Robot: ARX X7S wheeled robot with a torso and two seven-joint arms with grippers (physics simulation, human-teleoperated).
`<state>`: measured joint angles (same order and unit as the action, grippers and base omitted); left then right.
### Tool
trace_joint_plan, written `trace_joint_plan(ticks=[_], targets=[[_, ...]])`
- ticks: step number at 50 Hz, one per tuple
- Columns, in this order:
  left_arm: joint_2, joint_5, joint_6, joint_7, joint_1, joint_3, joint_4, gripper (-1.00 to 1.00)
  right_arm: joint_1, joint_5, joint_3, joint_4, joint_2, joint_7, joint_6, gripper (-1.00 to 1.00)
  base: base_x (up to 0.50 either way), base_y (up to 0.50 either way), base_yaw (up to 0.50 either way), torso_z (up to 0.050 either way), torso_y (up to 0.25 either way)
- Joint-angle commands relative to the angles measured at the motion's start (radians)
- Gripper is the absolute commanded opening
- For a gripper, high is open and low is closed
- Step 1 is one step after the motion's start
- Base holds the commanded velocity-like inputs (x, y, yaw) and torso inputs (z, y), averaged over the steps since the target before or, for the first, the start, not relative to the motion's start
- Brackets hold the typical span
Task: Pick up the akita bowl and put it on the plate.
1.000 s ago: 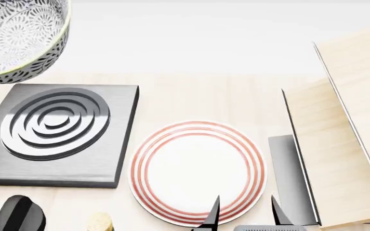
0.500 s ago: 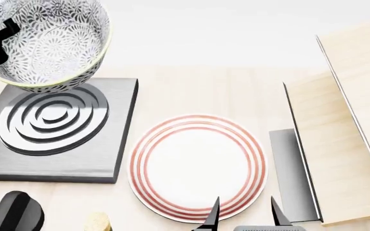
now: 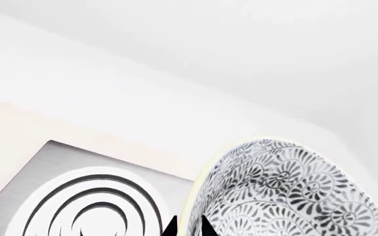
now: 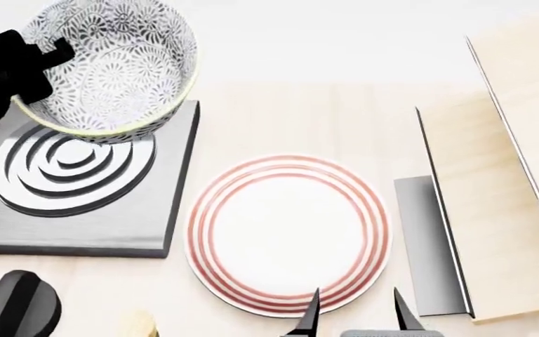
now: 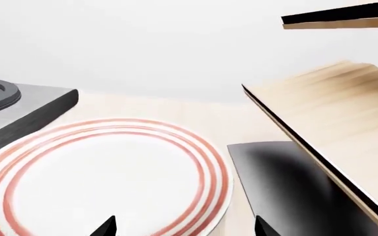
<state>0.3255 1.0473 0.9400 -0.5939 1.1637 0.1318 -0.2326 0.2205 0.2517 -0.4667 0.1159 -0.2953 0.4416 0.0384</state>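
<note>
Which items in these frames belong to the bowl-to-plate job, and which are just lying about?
Job items: akita bowl, gripped at its rim by the left gripper; plate, bare.

Bystanders: dark stove plate, wooden boards, black object at the near edge, open right gripper.

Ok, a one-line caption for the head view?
Left gripper carries the akita bowl above the stove plate, beside the plate.

1 bowl point(image 4: 110, 67), 1 plate point(image 4: 288, 235), 1 stove plate point(image 4: 82, 189)
</note>
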Motion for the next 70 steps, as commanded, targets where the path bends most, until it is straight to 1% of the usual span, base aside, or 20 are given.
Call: trace_joint_plan(ticks=[1, 10, 12, 13, 17, 18, 20, 23, 26, 27, 35, 45, 47, 48, 49, 52, 57, 62, 67, 70], targets=[[-0.029, 0.000, -0.009, 0.031, 0.004, 0.030, -0.013, -1.00, 0.000, 0.002, -0.003, 0.007, 0.000, 0.000, 0.006, 1.00, 0.00, 0.00, 0.00, 0.002, -0.037], [-0.046, -0.005, -0.016, 0.053, 0.003, 0.055, -0.020, -1.00, 0.002, 0.006, -0.003, 0.014, -0.001, 0.000, 0.009, 1.00, 0.00, 0.00, 0.00, 0.000, 0.000], [-0.043, -0.030, -0.021, 0.059, 0.002, 0.083, -0.007, -1.00, 0.003, 0.007, -0.003, 0.018, 0.000, -0.001, 0.011, 1.00, 0.00, 0.00, 0.00, 0.000, 0.000], [-0.051, -0.023, -0.027, 0.052, -0.001, 0.072, -0.009, -1.00, 0.002, 0.006, -0.003, 0.018, 0.000, 0.000, 0.012, 1.00, 0.00, 0.00, 0.00, 0.000, 0.000], [-0.052, -0.052, -0.033, 0.069, -0.002, 0.112, -0.007, -1.00, 0.000, 0.007, -0.004, 0.013, -0.001, 0.002, 0.009, 1.00, 0.00, 0.00, 0.00, 0.000, 0.000], [-0.054, -0.074, -0.048, 0.054, -0.009, 0.122, 0.001, -1.00, 0.000, 0.008, -0.005, 0.014, -0.002, 0.000, 0.010, 1.00, 0.00, 0.00, 0.00, 0.000, -0.203], [-0.061, -0.048, -0.043, 0.066, -0.013, 0.106, -0.013, -1.00, 0.000, 0.008, -0.005, 0.014, -0.002, 0.002, 0.009, 1.00, 0.00, 0.00, 0.00, 0.003, -0.229], [-0.065, -0.047, -0.052, 0.078, -0.013, 0.105, -0.026, -1.00, 0.001, 0.010, -0.005, 0.017, -0.001, 0.001, 0.010, 1.00, 0.00, 0.00, 0.00, 0.003, -0.110], [-0.067, -0.034, -0.057, 0.114, -0.021, 0.106, -0.029, -1.00, 0.004, 0.008, -0.007, 0.022, 0.001, 0.000, 0.011, 1.00, 0.00, 0.00, 0.00, 0.000, 0.000], [-0.067, -0.036, -0.056, 0.100, -0.021, 0.105, -0.030, -1.00, 0.004, 0.010, -0.008, 0.021, 0.001, -0.001, 0.010, 1.00, 0.00, 0.00, 0.00, 0.000, 0.000], [-0.068, -0.003, -0.050, 0.123, -0.024, 0.095, -0.009, -1.00, 0.005, 0.007, -0.012, 0.020, 0.000, 0.001, 0.010, 1.00, 0.00, 0.00, 0.00, 0.000, 0.000], [-0.062, -0.018, -0.056, 0.149, -0.033, 0.127, 0.012, -1.00, 0.008, 0.009, -0.013, 0.025, 0.000, 0.003, 0.012, 1.00, 0.00, 0.00, 0.00, 0.000, 0.000], [-0.068, -0.001, -0.043, 0.155, -0.028, 0.121, -0.014, -1.00, 0.007, 0.010, -0.013, 0.021, -0.001, 0.004, 0.011, 1.00, 0.00, 0.00, 0.00, 0.000, 0.000], [-0.068, -0.013, -0.051, 0.157, -0.029, 0.129, -0.012, -1.00, 0.008, 0.009, -0.014, 0.026, 0.000, 0.003, 0.013, 1.00, 0.00, 0.00, 0.00, 0.000, 0.000], [-0.062, -0.056, -0.067, 0.140, -0.030, 0.157, 0.002, -1.00, 0.008, 0.008, -0.014, 0.027, 0.000, 0.003, 0.014, 1.00, 0.00, 0.00, 0.00, 0.000, 0.000], [-0.068, -0.072, -0.083, 0.156, -0.035, 0.174, -0.009, -1.00, 0.011, 0.009, -0.014, 0.037, 0.002, 0.001, 0.020, 1.00, 0.00, 0.00, 0.00, 0.000, -0.028], [-0.086, -0.047, -0.085, 0.191, -0.035, 0.168, -0.042, -1.00, 0.011, 0.010, -0.015, 0.035, 0.001, 0.003, 0.018, 1.00, 0.00, 0.00, 0.00, 0.007, -0.161], [-0.101, -0.079, -0.130, 0.202, -0.027, 0.176, -0.086, -1.00, 0.010, 0.013, -0.015, 0.036, 0.000, 0.003, 0.020, 1.00, 0.00, 0.00, 0.00, 0.000, 0.000], [-0.128, -0.113, -0.205, 0.238, -0.023, 0.175, -0.177, -1.00, 0.009, 0.014, -0.015, 0.038, 0.000, 0.003, 0.024, 1.00, 0.00, 0.00, 0.00, 0.000, 0.000], [-0.136, -0.116, -0.219, 0.249, -0.029, 0.178, -0.191, -1.00, 0.011, 0.015, -0.016, 0.050, 0.003, 0.001, 0.029, 1.00, 0.00, 0.00, 0.00, 0.000, 0.000]])
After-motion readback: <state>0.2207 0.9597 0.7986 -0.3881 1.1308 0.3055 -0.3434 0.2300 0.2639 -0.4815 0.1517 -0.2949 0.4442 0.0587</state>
